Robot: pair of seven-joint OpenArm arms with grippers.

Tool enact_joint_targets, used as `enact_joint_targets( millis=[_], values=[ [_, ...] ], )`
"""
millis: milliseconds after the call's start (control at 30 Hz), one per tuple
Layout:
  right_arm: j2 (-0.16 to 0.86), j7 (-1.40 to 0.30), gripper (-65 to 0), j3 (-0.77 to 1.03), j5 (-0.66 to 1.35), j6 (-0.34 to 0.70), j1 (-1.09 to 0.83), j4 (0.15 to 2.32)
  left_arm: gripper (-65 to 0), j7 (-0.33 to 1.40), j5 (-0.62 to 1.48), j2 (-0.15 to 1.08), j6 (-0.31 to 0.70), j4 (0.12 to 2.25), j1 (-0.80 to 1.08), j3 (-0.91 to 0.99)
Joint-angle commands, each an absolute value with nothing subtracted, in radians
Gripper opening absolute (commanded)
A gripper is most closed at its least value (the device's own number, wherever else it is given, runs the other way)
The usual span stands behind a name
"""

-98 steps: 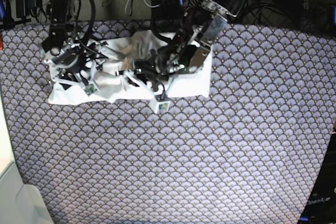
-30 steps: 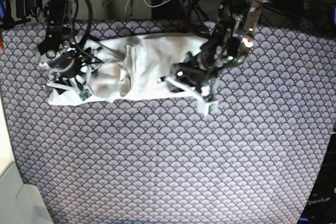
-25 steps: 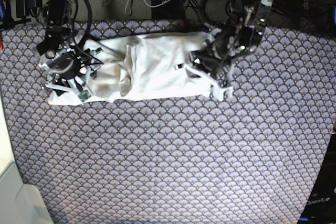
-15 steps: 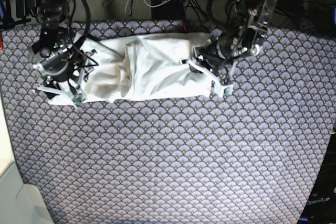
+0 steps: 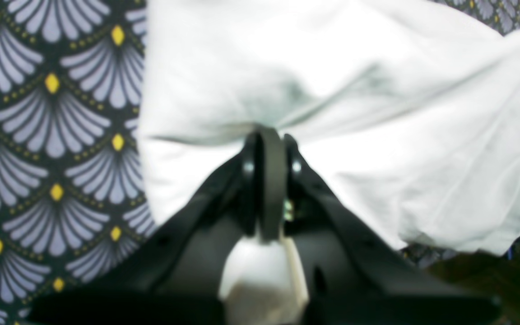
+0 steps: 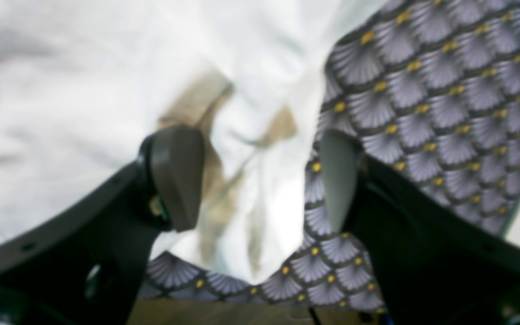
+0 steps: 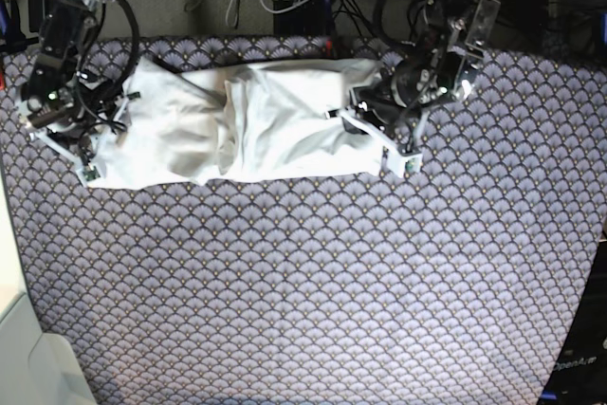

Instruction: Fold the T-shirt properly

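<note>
Now my left gripper point(image 5: 264, 135) pinches T-shirt point(image 7: 275, 120) edge tight, I think to pull it flat. Right gripper point(image 6: 260, 180) fingers wide apart, holding nothing, over other end.

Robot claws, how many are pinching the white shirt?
1. The left gripper is shut on the T-shirt at its right end in the base view. The right gripper stands open over the other end.

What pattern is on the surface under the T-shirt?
Grey-lilac fan scallops on dark ground with small yellow dots on the tabletop covering; clearest in the left wrist view.
</note>
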State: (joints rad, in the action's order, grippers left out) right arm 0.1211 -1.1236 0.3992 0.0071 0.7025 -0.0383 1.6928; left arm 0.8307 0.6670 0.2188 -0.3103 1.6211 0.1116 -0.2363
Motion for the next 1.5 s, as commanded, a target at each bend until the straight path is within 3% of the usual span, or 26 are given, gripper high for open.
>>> enact_joint_targets(
  millis=[0, 133, 400, 600, 700, 833, 1033, 1300, 1467],
  values=[
    [0.134, -1.115, -23.0, 0.401, 0.047, 0.698, -0.024, 1.705, -64.5, 0.837, 0.647, 0.226, -0.325, 1.626, 0.111, -0.234],
    [0.156, -1.118, -23.0, 0.401, 0.13, 0.698, -0.024, 1.69, -64.5, 0.839, 0.647, 0.226, -0.325, 1.627, 0.111, -0.239],
    [0.177, -1.116, -23.0, 0.403, 0.171, 0.698, 0.033, 1.46, -64.5, 0.839, 0.647, 0.226, -0.325, 1.647, 0.125, -0.239],
    [0.194, -1.122, -24.4, 0.4, 0.294, 0.698, 0.022, 1.445, -64.5, 0.839, 0.645, 0.226, -0.325, 1.689, 0.145, -0.236],
    [0.196, -1.122, -36.8, 0.4, 0.302, 0.698, 0.022, 1.449, -64.5, 0.839, 0.645, 0.226, -0.325, 1.685, 0.145, -0.236],
    [0.194, -1.122, -65.0, 0.401, 0.302, 0.698, 0.025, 1.449, -64.5, 0.839, 0.638, 0.226, -0.325, 1.681, 0.145, -0.236],
    [0.193, -1.122, -64.0, 0.407, 0.305, 0.698, 0.007, 1.486, -64.5, 0.839, 0.638, 0.24, -0.325, 1.673, 0.133, -0.234],
    [0.16, -1.19, -64.0, 0.41, 0.446, 0.698, -0.111, 1.963, -64.5, 0.839, 0.645, 0.24, -0.325, 1.679, 0.133, -0.232],
    [0.128, -1.234, -64.0, 0.332, 0.447, 0.698, -0.111, 2.014, -64.5, 0.839, 0.645, 0.242, -0.325, 1.685, 0.134, -0.232]
  ],
)
